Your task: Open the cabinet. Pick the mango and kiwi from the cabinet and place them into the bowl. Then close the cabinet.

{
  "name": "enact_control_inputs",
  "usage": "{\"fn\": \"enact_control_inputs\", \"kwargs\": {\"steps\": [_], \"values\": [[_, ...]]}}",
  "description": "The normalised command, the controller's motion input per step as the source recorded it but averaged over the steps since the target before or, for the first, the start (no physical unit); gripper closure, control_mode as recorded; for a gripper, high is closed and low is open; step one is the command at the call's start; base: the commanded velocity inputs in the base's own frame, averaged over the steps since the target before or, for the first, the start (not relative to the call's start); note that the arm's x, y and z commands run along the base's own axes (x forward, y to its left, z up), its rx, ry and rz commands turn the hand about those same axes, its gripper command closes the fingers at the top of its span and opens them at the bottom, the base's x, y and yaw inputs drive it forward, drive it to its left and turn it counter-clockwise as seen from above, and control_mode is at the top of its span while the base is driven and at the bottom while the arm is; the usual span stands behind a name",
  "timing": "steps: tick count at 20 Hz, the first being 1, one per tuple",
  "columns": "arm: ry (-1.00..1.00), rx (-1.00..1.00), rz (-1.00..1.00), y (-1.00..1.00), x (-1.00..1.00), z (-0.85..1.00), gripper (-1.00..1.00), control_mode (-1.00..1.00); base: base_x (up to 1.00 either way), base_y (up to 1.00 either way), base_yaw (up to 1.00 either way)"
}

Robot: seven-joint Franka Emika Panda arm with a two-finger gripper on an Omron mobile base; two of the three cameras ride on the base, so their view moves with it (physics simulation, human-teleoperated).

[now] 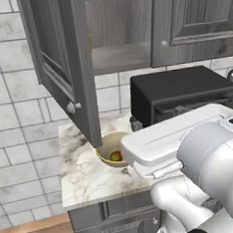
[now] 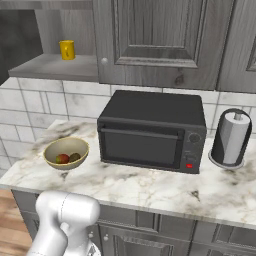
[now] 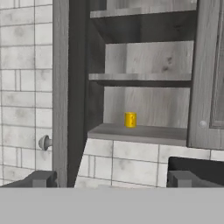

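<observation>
The dark grey cabinet (image 1: 180, 23) has its left door (image 1: 64, 68) swung wide open and its right door (image 2: 155, 40) shut. On the marble counter sits the tan bowl (image 2: 50, 150), with the red and yellow-green mango (image 2: 62, 158) and the brown kiwi (image 2: 74, 157) lying inside it. From the left, the mango (image 1: 115, 156) shows in the bowl (image 1: 103, 142), partly behind my arm. My gripper (image 3: 111, 180) is open and holds nothing. It faces the open cabinet (image 3: 140, 131) from a distance, with the open door's edge (image 3: 65, 87) and knob (image 3: 44, 142) to its left.
A small yellow cup (image 3: 130, 119) stands on the cabinet's lowest shelf. A black toaster oven (image 2: 150, 130) sits right of the bowl, and a paper towel roll (image 2: 232, 137) beyond it. The open door overhangs the counter's left end (image 1: 79, 176).
</observation>
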Motion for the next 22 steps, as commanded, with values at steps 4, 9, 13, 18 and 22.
{"fn": "enact_control_inputs", "kwargs": {"steps": [4,9,13,18,22], "values": [[-0.07,-0.05,-0.09,0.31,0.0,0.0,-1.0,-1.0,0.0,0.0,0.0],[-0.03,-0.04,-0.08,0.3,0.0,0.0,-1.0,-1.0,0.0,0.0,0.0],[-0.04,-0.05,-0.09,0.29,0.0,0.0,-1.0,-1.0,0.0,0.0,0.0],[-0.01,-0.03,-0.19,0.16,0.0,0.0,-1.0,-1.0,0.0,0.0,0.0],[0.0,-0.02,-0.19,0.13,0.06,0.0,-1.0,-1.0,0.0,0.0,0.0]]}}
